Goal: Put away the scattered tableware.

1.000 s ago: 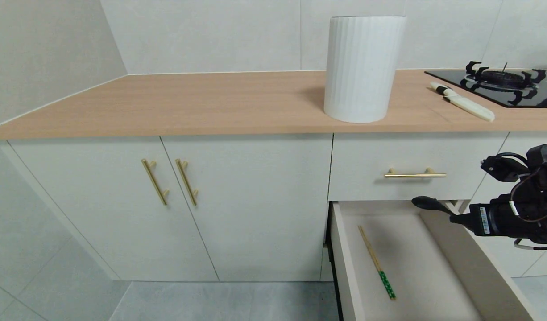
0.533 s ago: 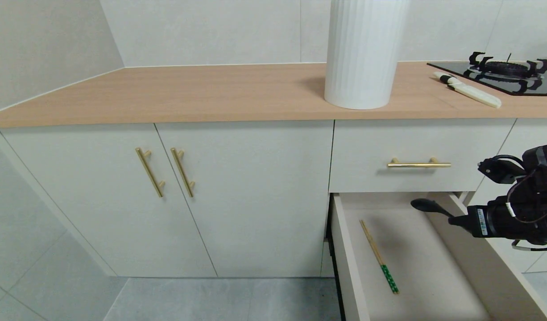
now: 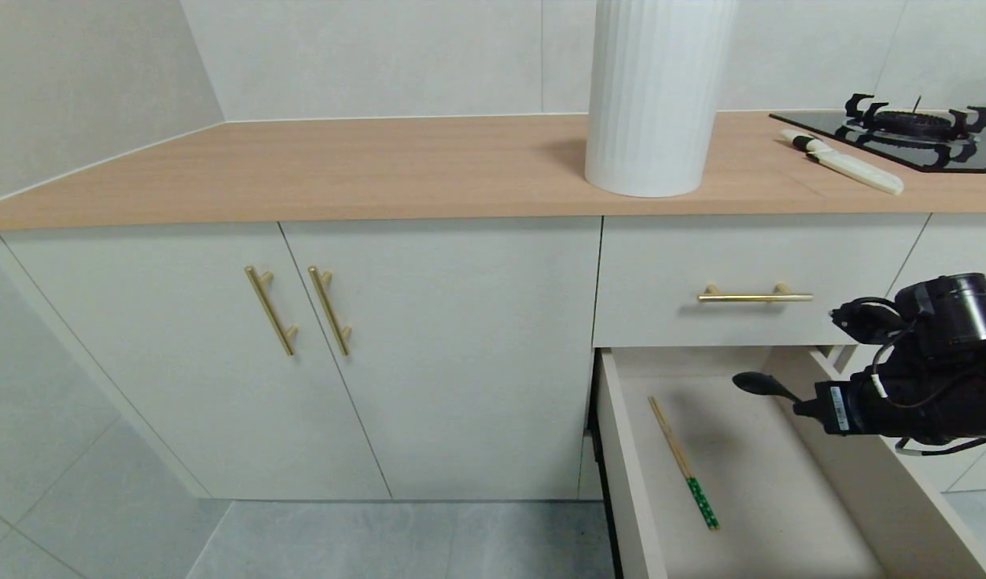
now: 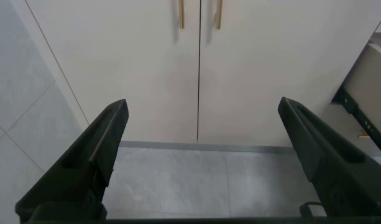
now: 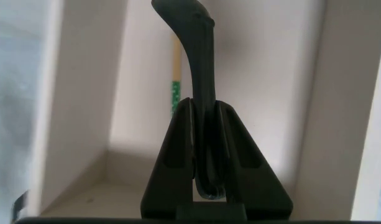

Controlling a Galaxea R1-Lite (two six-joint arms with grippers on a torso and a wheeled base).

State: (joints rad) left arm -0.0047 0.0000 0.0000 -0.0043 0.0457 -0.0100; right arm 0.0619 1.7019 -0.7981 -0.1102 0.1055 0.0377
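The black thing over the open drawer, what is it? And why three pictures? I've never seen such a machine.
That is the right hand of a two-armed robot, shut on a black spoon above the open drawer, where chopsticks lie. The wide picture comes from a camera on its head, the other two from cameras on its wrists. The left hand is open, facing cupboard doors. On the countertop: a white ribbed container, and a knife beside the stove.

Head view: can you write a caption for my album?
Right gripper holds a black spoon over the open drawer with chopsticks.
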